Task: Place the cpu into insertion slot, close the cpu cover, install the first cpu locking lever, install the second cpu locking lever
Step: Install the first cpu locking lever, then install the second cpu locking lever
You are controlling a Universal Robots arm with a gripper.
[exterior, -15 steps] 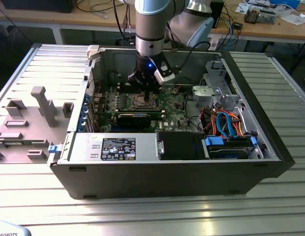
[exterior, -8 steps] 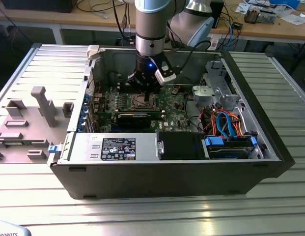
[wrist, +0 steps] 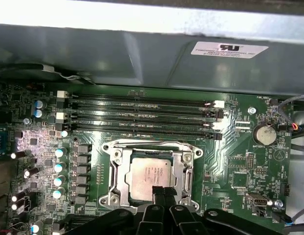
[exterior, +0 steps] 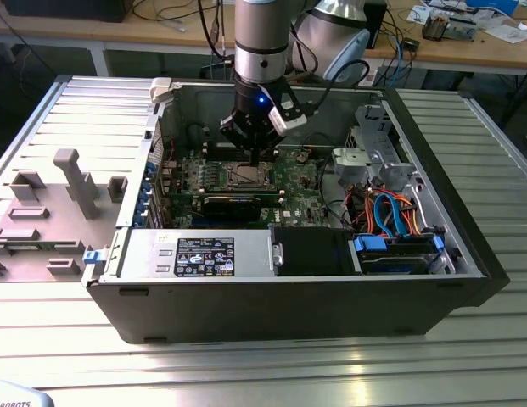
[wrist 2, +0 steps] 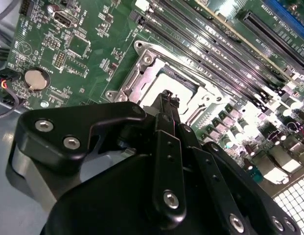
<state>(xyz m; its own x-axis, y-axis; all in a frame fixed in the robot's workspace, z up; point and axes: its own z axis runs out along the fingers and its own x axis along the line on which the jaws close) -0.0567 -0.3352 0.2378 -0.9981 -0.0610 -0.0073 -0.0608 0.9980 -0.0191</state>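
The cpu point(wrist: 147, 174), a silver-grey square chip, lies flat in the insertion slot on the green motherboard point(wrist: 240, 166), and the slot's contact field is hidden under it. The cpu cover point(wrist: 121, 171), a silver metal frame with a window, lies down around the chip; it is also seen as the cover point(wrist 2: 142, 78) in the second wrist view. My gripper point(wrist: 161, 192) is shut, its black tips touching or just above the cpu's edge, with nothing visible between them. In the exterior view the gripper point(exterior: 256, 155) hangs straight over the socket. I cannot tell whether the levers are latched.
Long black memory slots point(wrist: 142, 117) run beside the socket. A coin battery point(wrist: 263, 133) sits on the board. The open case's metal wall point(wrist: 142, 54) rises behind. Orange and blue cables point(exterior: 390, 212) and a drive cage point(exterior: 373, 157) fill the exterior view's right.
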